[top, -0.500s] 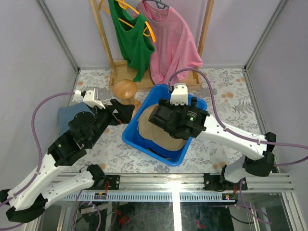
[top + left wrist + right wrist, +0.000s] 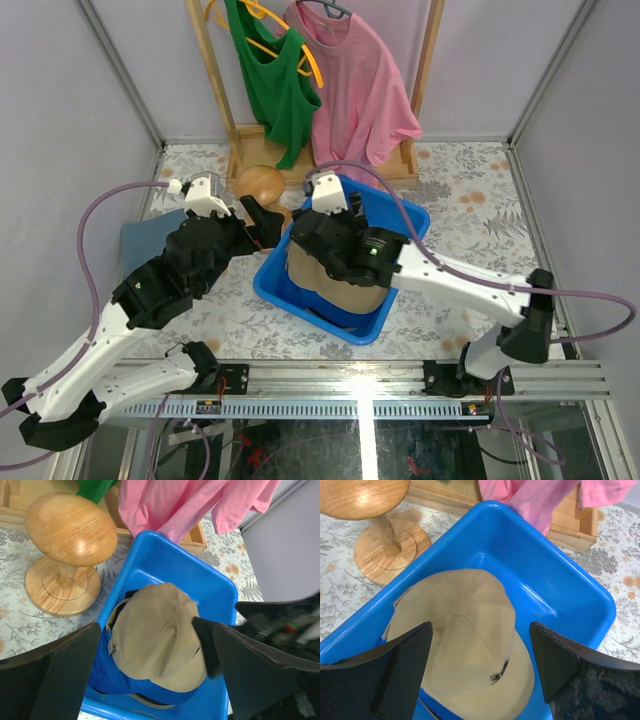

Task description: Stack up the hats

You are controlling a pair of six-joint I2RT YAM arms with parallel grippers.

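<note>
A tan hat [image 2: 155,630] lies crown-up on a royal blue hat [image 2: 125,680] inside the blue bin [image 2: 175,555]. In the top view the tan hat [image 2: 325,285] shows below the right wrist. My left gripper [image 2: 155,640] is open above the bin's left side, and the stacked hats show between its fingers. My right gripper [image 2: 480,645] is open too. It hovers over the tan hat [image 2: 465,630] with nothing held. One of its black fingers [image 2: 206,647] reaches down beside the tan hat's right edge. Any lower hats are partly hidden.
A round wooden dome stand [image 2: 260,182] is just left of the bin [image 2: 405,215], close to my left gripper [image 2: 262,222]. A folded grey-blue cloth [image 2: 145,238] lies at the left. A wooden rack with a green top [image 2: 275,85] and pink shirt [image 2: 360,85] stands behind.
My left gripper has barely moved. My right gripper has shifted left and farther back over the bin. The hats have not moved.
</note>
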